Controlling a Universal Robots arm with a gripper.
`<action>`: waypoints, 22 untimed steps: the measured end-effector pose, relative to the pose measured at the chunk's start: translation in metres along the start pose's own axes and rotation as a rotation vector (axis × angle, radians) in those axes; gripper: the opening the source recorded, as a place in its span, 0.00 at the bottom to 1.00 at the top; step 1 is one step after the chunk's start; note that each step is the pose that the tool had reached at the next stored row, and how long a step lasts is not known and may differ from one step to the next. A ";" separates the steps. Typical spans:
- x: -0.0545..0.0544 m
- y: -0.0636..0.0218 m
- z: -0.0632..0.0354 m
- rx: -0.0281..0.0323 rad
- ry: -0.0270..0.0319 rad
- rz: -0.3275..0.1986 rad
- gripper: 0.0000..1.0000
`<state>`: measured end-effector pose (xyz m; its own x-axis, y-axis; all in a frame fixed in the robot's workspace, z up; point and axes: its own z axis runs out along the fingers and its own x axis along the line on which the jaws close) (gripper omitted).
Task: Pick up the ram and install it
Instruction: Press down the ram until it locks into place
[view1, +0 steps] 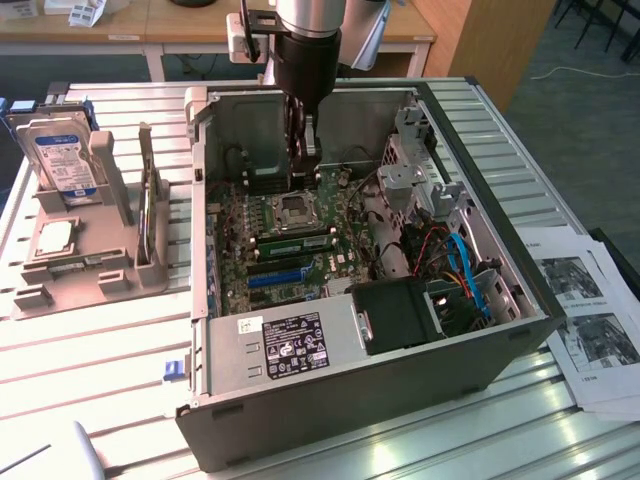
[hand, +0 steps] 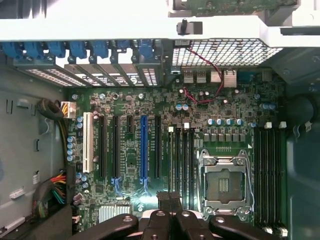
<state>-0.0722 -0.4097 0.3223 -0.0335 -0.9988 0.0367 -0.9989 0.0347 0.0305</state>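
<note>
The ram (view1: 292, 241) is a long green stick standing on edge in a memory slot beside the CPU socket (view1: 297, 208), inside the open computer case (view1: 330, 390). My gripper (view1: 303, 150) hangs above the motherboard at the back of the case, higher than the ram and apart from it. In the wrist view the black fingers (hand: 159, 220) are pressed together, the gripper (hand: 169, 205) is shut with nothing between them, and it sits over the end of the black memory slots (hand: 181, 160) next to the socket (hand: 223, 185).
On the exterior view's left stands a grey fixture (view1: 75, 265) with a hard drive (view1: 65, 160) and a chip. Case walls, a drive cage (view1: 420, 165) and cables (view1: 465, 270) hem in the motherboard. Printed sheets (view1: 590, 320) lie on the exterior view's right.
</note>
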 end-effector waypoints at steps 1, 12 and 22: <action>0.000 0.0000 0.0000 -0.0006 -0.0005 0.018 0.10; 0.000 0.0000 0.0000 -0.0080 -0.0066 0.218 0.10; 0.000 0.0000 0.0000 -0.0146 -0.0122 0.399 0.10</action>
<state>-0.0723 -0.4097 0.3223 -0.4193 -0.9071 0.0367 -0.9068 0.4204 0.0305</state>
